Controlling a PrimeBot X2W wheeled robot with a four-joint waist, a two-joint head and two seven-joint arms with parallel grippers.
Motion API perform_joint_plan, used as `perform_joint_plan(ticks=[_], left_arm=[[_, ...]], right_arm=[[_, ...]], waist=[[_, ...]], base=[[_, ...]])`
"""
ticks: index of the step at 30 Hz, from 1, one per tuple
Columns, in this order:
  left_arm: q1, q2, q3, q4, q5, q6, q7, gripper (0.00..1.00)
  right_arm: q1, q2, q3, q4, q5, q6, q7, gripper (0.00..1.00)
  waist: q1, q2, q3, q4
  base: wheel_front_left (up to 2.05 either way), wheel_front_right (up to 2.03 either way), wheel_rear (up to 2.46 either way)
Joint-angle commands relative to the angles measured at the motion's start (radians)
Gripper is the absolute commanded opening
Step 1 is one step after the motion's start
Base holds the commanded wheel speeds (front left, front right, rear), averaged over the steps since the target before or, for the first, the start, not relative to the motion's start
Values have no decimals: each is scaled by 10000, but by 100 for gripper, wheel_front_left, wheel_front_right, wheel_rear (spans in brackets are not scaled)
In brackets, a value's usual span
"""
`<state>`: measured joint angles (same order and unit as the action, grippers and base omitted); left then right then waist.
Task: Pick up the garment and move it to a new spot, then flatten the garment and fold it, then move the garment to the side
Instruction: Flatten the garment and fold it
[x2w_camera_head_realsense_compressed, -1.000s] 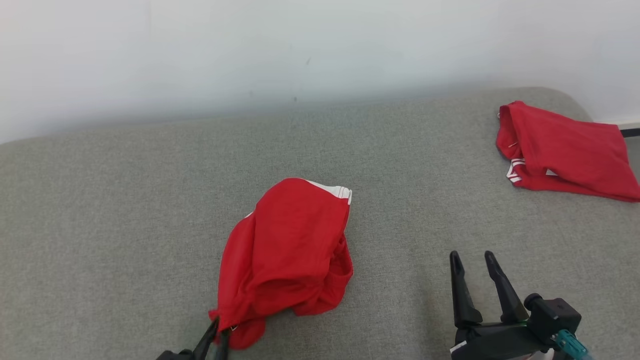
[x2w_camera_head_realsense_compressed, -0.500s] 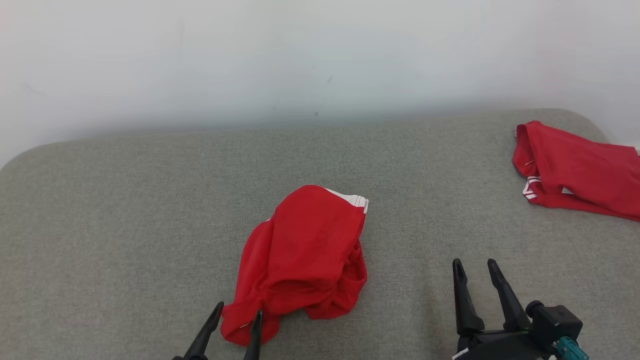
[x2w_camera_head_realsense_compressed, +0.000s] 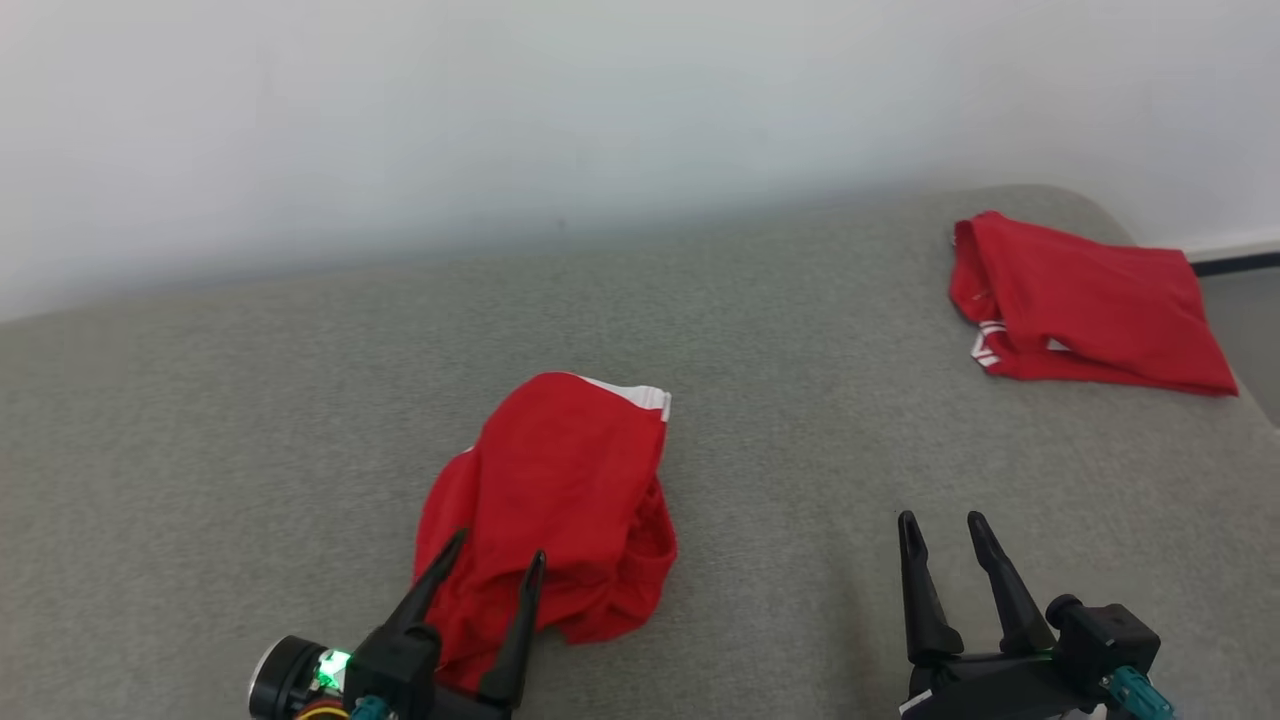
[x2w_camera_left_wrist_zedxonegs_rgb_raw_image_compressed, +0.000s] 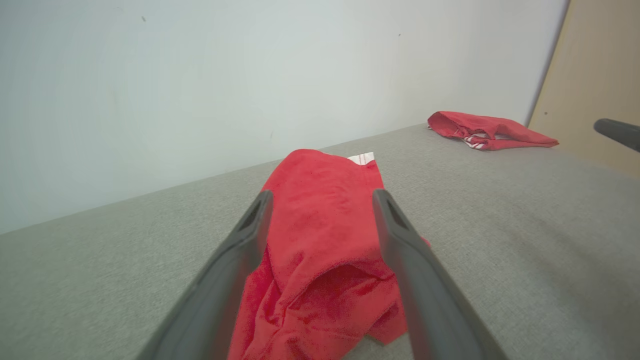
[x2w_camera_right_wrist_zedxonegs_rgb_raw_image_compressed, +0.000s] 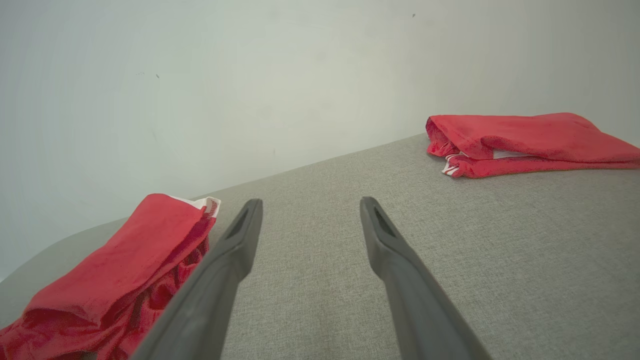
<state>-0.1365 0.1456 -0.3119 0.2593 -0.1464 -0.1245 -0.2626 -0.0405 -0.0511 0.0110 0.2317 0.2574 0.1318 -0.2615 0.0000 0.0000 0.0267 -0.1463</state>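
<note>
The left claw (x2w_camera_head_realsense_compressed: 500, 545), pinched shut on the near hem of the red garment (x2w_camera_head_realsense_compressed: 560, 480) a second ago, now stands spread wide and grips nothing. Its two dark fingers lie to either side of the cloth's near edge, and whether they touch it cannot be told. The released garment lies in a rumpled mound, with a white-striped band at its far end, on the middle of the grey fabric-covered surface (x2w_camera_head_realsense_compressed: 200, 400). It is bunched and doubled over, not spread. The right claw (x2w_camera_head_realsense_compressed: 940, 517) is wide open and empty as before, well to the right of the mound over bare fabric. A second red garment (x2w_camera_head_realsense_compressed: 1080, 300) lies folded at the far right corner, well apart. The letting-go suggests the move to a new spot is done. Flattening and folding appear to be what remains.
</note>
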Motion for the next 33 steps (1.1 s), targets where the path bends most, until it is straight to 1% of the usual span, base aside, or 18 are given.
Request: perform_joint_plan(ticks=[1,8,11,15,16,17,18,19,21,25,28,29,33], left_arm=[[-139,36,-23,50,88,-37,-28,100],[-683,461,-589,1218,42,-51,-28,100],[-860,658,-647,1603,-9,-45,-28,100],[-1211,777,-743,2115,-113,-48,-28,100],[-1322,782,-774,2209,-133,-49,-30,80],[-1416,791,-813,2307,-153,-50,-28,46],[-1512,809,-877,2427,-163,-49,-28,17],[-1648,792,-914,2499,-200,-49,-30,0],[-1925,729,-1031,2469,-210,-50,-28,0],[-2281,421,-1393,1901,-530,-49,-28,0],[-2643,250,-1637,1292,-764,-49,-28,0],[-2854,137,-1721,856,-924,-50,-30,0],[-3284,223,-1643,96,-1075,-50,-28,0]], right_arm=[[-46,23,-10,-26,66,-28,-45,100],[-203,24,-38,-106,189,-28,-45,100],[-257,24,-61,-139,203,-28,-45,100],[-339,26,-46,-163,252,-28,-47,100],[-359,26,-42,-172,260,-28,-45,100],[-372,26,-50,-177,254,-28,-47,100],[-393,26,-54,-184,260,-28,-45,100],[-417,26,-58,-184,251,-28,-45,100],[-446,28,-34,-206,237,-28,-45,100],[-335,23,-108,-206,208,-28,-47,100],[-286,26,-160,-189,180,-28,-45,100],[-268,24,-236,-183,166,-28,-47,100],[-264,26,-272,-182,203,-28,-46,100]], waist=[[0,0,251,-366],[0,0,681,-870],[0,0,817,-974],[0,0,939,-1056],[0,0,960,-1069],[0,0,980,-1074],[0,0,998,-1079],[0,0,1006,-1081],[0,0,991,-1070],[0,0,874,-951],[0,0,785,-805],[0,0,735,-670],[0,0,693,-434]], base=[[0,0,0],[0,0,0],[0,0,0],[0,0,0],[0,0,0],[0,0,0],[0,0,0],[0,0,0],[0,0,0],[0,0,0],[0,0,0],[0,0,0],[0,0,0]])
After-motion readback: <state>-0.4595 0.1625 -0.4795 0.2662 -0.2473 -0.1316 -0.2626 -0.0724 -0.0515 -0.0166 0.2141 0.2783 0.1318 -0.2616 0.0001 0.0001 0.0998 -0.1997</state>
